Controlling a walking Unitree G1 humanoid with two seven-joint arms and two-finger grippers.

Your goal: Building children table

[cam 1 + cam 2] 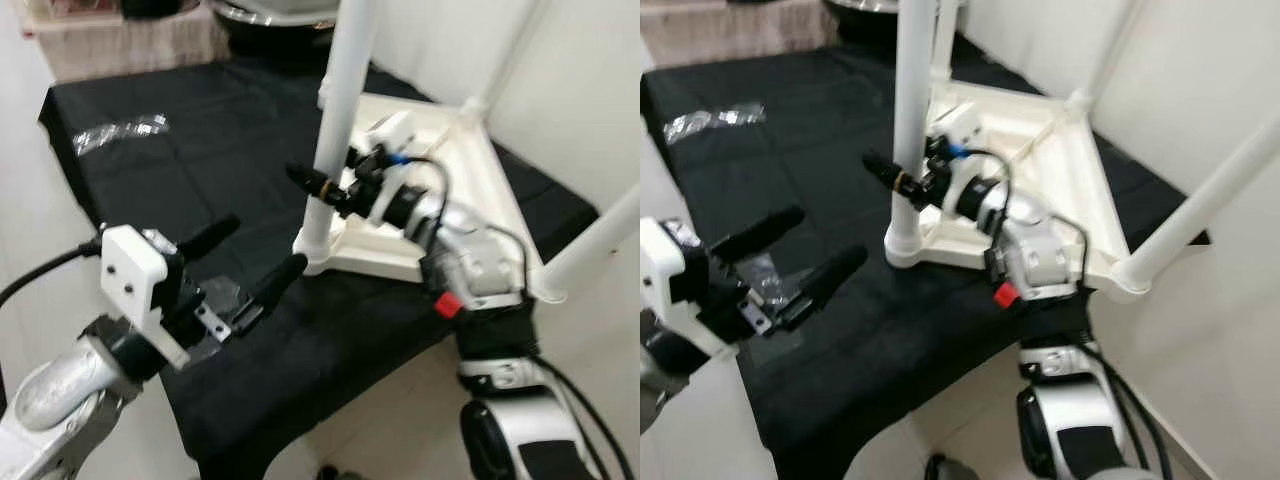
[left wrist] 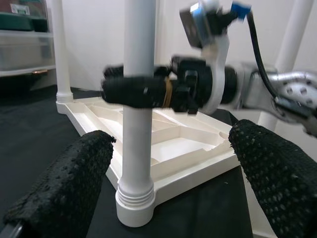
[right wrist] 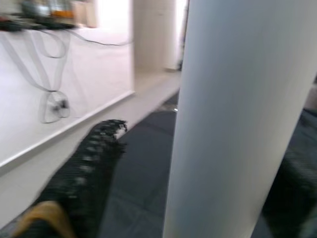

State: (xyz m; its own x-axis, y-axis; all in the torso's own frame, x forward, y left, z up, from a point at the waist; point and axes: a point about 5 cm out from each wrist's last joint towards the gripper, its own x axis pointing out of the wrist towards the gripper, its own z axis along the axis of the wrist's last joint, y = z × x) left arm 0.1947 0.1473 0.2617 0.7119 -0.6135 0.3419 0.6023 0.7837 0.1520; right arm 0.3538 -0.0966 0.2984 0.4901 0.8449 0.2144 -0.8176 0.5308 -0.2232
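Note:
A white children's table (image 1: 470, 190) lies upside down on a black cloth, its legs pointing up. My right gripper (image 1: 318, 190) is shut on the nearest leg (image 1: 345, 90), partway up, well above where it joins the tabletop. In the right wrist view that leg (image 3: 237, 119) stands between the black fingers (image 3: 89, 163). My left gripper (image 1: 262, 243) hovers open a short way to the left of this leg, pointing at it with nothing between its fingers. The left wrist view shows the leg (image 2: 138, 59) with the right gripper's finger (image 2: 138, 91) across it.
Other white legs (image 1: 600, 240) (image 1: 510, 60) rise at the right and at the back. A clear plastic bag (image 1: 120, 132) lies far left on the cloth, and a small bag of fittings (image 1: 215, 305) lies under my left gripper. The cloth's front edge (image 1: 330, 405) drops off close by.

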